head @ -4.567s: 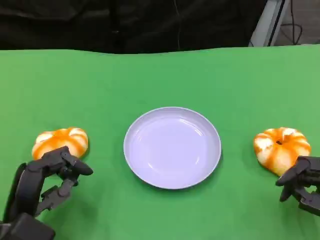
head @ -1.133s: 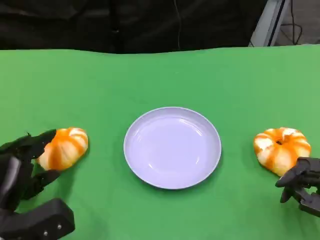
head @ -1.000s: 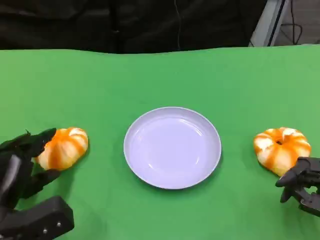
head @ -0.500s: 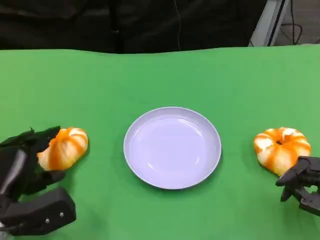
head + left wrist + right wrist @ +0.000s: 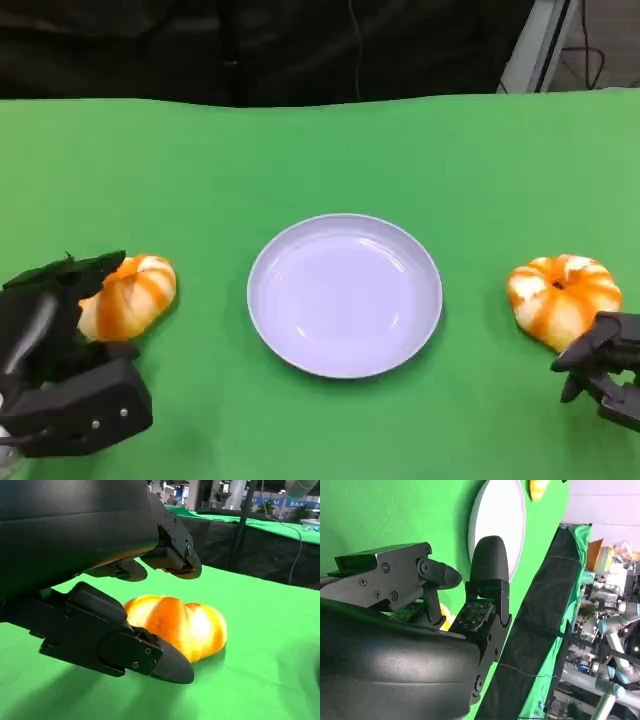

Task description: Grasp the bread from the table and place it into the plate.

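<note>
Two orange-and-white bread rolls lie on the green table. The left roll [image 5: 130, 295] sits left of the white plate [image 5: 345, 295], the right roll [image 5: 562, 297] right of it. My left hand [image 5: 55, 335] cups the left roll from its outer side, fingers [image 5: 170, 560] spread above it, thumb [image 5: 125, 647] low beside it. A gap shows between the upper fingers and the roll [image 5: 185, 622]. My right hand [image 5: 605, 372] rests just in front of the right roll, fingers loosely bent, holding nothing.
The green cloth [image 5: 320, 150] runs back to a dark curtain. The right wrist view takes in the plate [image 5: 512, 520] and the far roll [image 5: 538, 487] past its own fingers [image 5: 487, 575].
My left hand has slid toward the left roll, and its fingers now reach over the roll's outer side. The rolls, plate and right hand have stayed put.
</note>
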